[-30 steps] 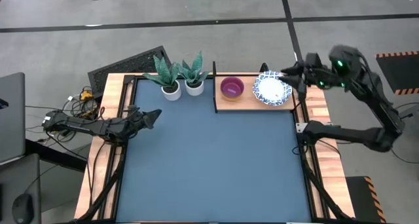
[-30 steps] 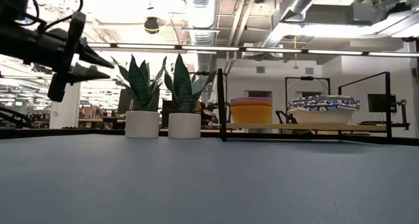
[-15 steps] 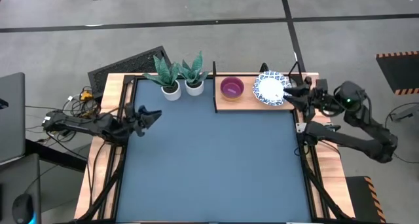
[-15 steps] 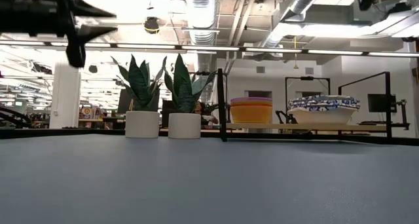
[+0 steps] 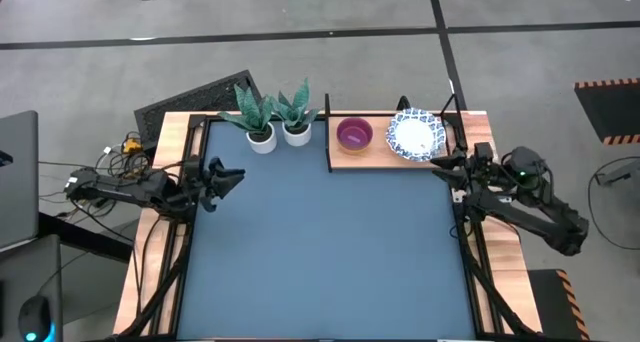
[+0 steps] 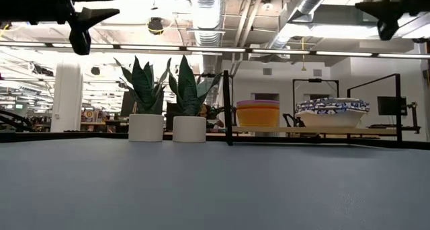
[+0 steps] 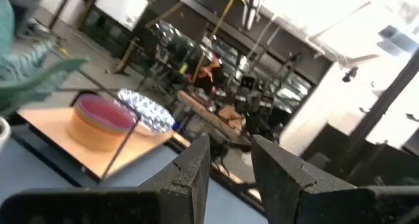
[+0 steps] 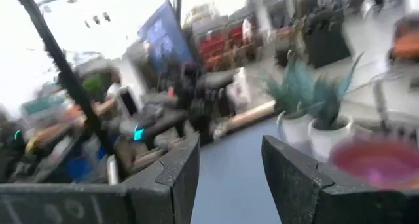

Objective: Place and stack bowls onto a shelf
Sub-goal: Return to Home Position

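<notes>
The wooden shelf (image 5: 365, 154) with its thin black frame stands at the table's far right. On it sit a stack of small bowls with the purple one (image 5: 354, 134) on top and a yellow one (image 6: 257, 116) below, and beside it a stack of white bowls with blue rims (image 5: 415, 136). My right gripper (image 5: 441, 162) is open and empty, raised at the table's right edge just near of the shelf. My left gripper (image 5: 234, 174) is open and empty, raised at the table's left edge. The left wrist view shows both bowl stacks (image 7: 105, 119) far off.
Two small white pots with green plants (image 5: 262, 137) (image 5: 297, 132) stand on the table's far side, left of the shelf. The blue-grey tabletop (image 5: 320, 252) stretches between the arms. Cables and a laptop (image 5: 15, 177) lie beyond the left edge.
My right arm has drawn back from the white bowls on the shelf, swinging toward the table's near side and down to the right edge. My left gripper has shifted slightly along the left edge and risen in the low view. The bowls have stayed in place.
</notes>
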Robot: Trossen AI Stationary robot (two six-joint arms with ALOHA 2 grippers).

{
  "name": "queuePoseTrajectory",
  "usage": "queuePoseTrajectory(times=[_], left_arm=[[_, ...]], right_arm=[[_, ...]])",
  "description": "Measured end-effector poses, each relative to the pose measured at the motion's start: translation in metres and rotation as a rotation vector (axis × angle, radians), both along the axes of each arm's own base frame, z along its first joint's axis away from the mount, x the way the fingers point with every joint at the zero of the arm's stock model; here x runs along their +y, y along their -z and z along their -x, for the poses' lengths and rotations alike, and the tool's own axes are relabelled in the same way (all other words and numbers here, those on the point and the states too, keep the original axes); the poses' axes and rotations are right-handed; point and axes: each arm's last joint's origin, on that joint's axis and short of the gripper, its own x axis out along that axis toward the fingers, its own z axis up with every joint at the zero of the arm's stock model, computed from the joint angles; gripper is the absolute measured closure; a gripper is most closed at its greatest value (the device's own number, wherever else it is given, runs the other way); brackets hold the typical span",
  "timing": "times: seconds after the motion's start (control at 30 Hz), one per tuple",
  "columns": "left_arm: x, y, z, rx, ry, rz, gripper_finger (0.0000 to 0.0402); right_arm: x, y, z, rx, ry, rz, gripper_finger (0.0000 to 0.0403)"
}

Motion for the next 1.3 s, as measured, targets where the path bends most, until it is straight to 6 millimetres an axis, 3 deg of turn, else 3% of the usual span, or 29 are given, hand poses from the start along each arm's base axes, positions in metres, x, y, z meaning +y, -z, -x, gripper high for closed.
queuePoseTrajectory(times=[0.3,0.9,1.2,1.3], left_arm=[[-0.007,0.009,-0.002,0.096,0.047,-0.058,0.0304],[-0.016,0.02,0.0,0.22,0.081,-0.158,0.0304],[-0.015,0.026,0.003,0.285,0.057,-0.204,0.0303],[-0.016,0.028,0.002,0.285,0.093,-0.103,0.0303]], right_arm=[[0.0,0.007,-0.005,-0.009,-0.066,0.001,0.0213],[0.0,0.063,-0.039,-0.032,-0.197,-0.033,0.0213],[0.0,0.07,-0.04,0.038,-0.193,-0.067,0.0213],[0.0,0.069,-0.04,0.039,-0.203,-0.04,0.0213]])
